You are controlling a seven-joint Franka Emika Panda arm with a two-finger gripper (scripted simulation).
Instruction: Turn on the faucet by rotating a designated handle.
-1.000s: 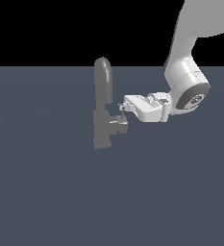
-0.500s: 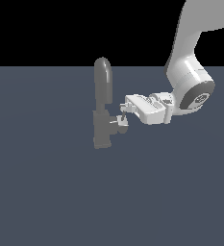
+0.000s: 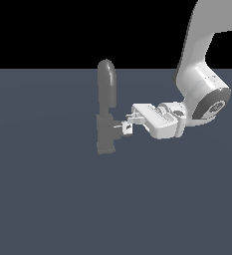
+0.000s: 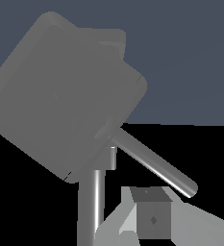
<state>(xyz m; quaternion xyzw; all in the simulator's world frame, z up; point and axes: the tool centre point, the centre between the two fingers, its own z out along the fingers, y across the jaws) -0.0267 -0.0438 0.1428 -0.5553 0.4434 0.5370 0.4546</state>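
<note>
The faucet is dull grey, with a tall arched spout over a blocky base. In the wrist view the base fills the upper left of the frame. The handle is a short stub jutting from the base toward the exterior view's right. Its thin lever pin shows as a shiny slanted rod. My gripper reaches in horizontally from the exterior view's right, fingertips at the stub's end. The two fingers stand a little apart, so it looks open. One finger pad sits just beside the pin; whether they touch I cannot tell.
The faucet stands on a flat dark blue-grey floor that runs in every direction. The white arm comes down from the top of the exterior view's right. No other objects show.
The arm's wrist joint has swung toward the exterior view's right and slightly down, tilting the hand. The fingertips have stayed at the handle. The faucet's handle has turned; its body has not visibly moved.
</note>
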